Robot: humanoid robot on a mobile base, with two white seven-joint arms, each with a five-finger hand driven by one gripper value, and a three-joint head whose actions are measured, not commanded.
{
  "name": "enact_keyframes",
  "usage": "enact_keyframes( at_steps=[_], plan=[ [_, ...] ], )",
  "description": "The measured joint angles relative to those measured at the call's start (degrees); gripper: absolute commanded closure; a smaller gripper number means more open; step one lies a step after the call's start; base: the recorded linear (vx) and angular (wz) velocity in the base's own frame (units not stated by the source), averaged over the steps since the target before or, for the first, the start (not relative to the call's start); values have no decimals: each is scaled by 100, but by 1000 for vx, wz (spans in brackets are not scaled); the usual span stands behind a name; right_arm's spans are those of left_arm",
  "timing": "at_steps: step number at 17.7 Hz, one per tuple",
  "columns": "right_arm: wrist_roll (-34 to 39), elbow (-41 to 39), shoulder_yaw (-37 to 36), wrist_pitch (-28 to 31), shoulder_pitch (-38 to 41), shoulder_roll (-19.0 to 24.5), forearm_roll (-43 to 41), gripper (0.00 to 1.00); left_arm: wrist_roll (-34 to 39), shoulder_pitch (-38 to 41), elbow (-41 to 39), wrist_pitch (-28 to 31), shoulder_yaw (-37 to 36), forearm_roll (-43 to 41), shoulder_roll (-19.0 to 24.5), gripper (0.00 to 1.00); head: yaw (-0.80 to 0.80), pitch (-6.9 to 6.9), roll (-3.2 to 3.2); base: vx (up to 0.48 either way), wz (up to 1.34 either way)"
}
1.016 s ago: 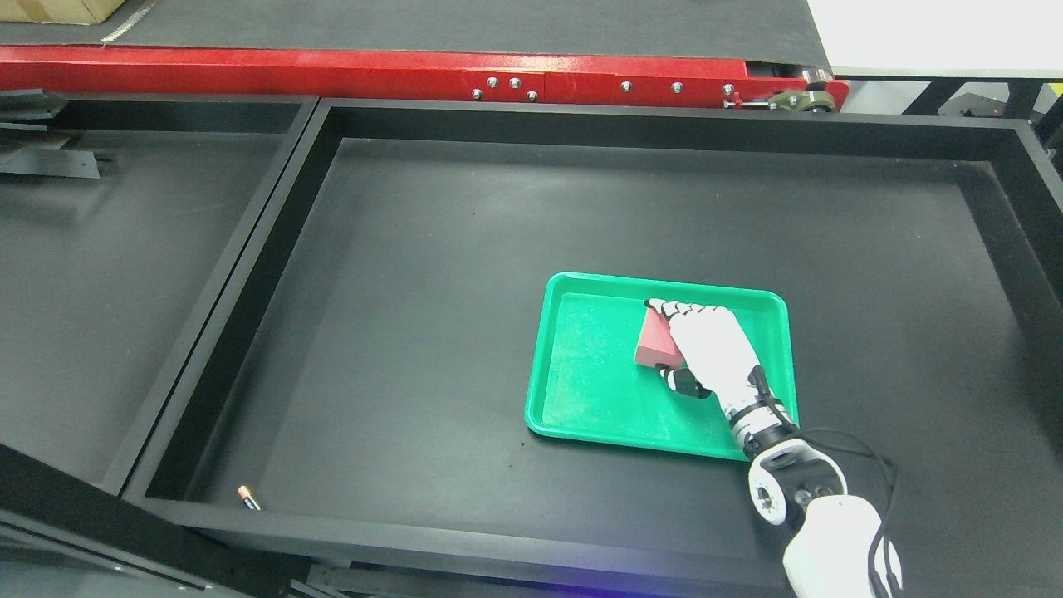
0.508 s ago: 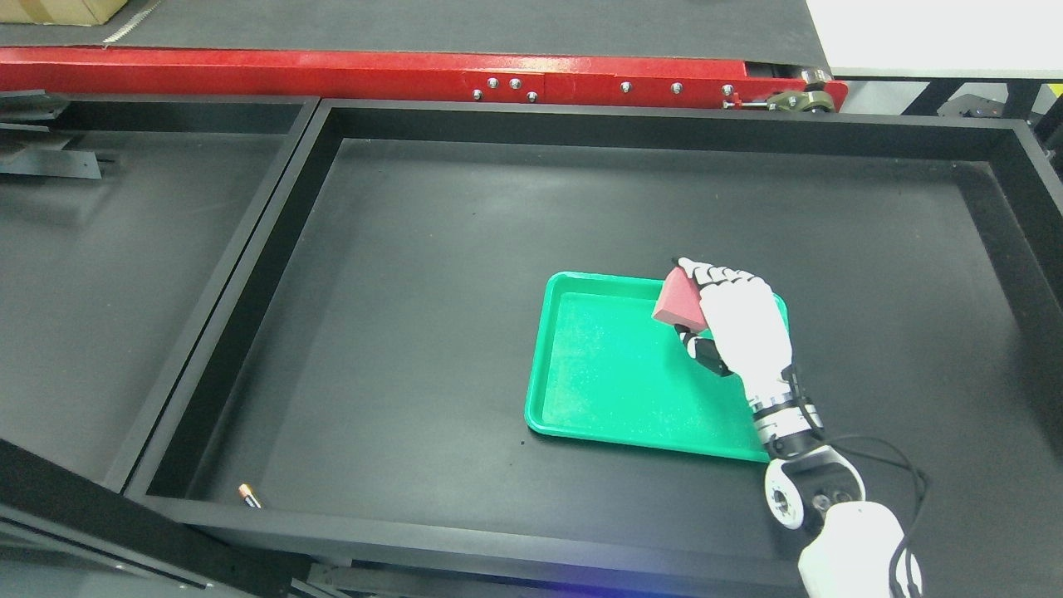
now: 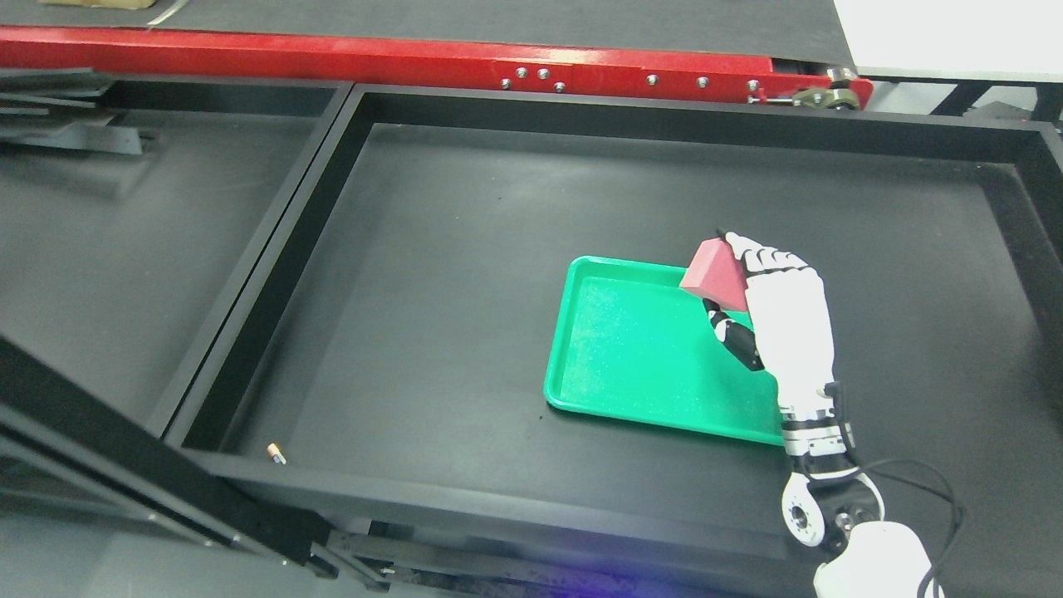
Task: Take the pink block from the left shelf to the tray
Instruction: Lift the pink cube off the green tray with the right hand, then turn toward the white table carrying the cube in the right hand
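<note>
My right arm (image 3: 872,561) comes in at the lower right corner, white shell and a black cable looping off the wrist joint, and rises to my right hand (image 3: 785,320), which is clamped on the pink block (image 3: 716,274). The fingers (image 3: 768,257) curl over the block's top and far side, and the dark thumb (image 3: 739,342) sits below it, so the block is pinched between them. It is a wedge-like piece, tilted, one flat pink face turned to the left. I hold it up in the air over the far right corner of the green tray (image 3: 631,357), not touching the tray. The tray lies flat on the black floor of the big bin (image 3: 465,274), right of the middle, and its own floor is bare. Nearer and far off to the left, a small battery (image 3: 276,453) lies by the bin's front wall, well apart from the tray. Left of the bin, past the shared black wall, is a second black compartment (image 3: 116,249). Beyond both runs a red beam (image 3: 399,66) with bolts along it, and behind that a dark conveyor surface (image 3: 498,17).
</note>
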Motion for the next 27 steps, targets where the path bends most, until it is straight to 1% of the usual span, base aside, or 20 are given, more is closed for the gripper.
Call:
enact_keyframes(
  at_steps=[8,10,16,27],
  plan=[
    [-1235,-302,-92,-78,76,-66,-373,97,0,-1,0,0,0,0,0,0,0,0,0,-119,388],
    [-1449,-370,-108,-86,88,-75,-428,97,0,0,0,0,0,0,0,0,0,0,0,-122,651],
    [-1599,-507,-139,-222,313,-92,-524,97,0,0,0,0,0,0,0,0,0,0,0,-142,653],
    [-1556,-609,-160,-248,392,-78,-555,97,0,0,0,0,0,0,0,0,0,1,0,-204,634]
  ],
)
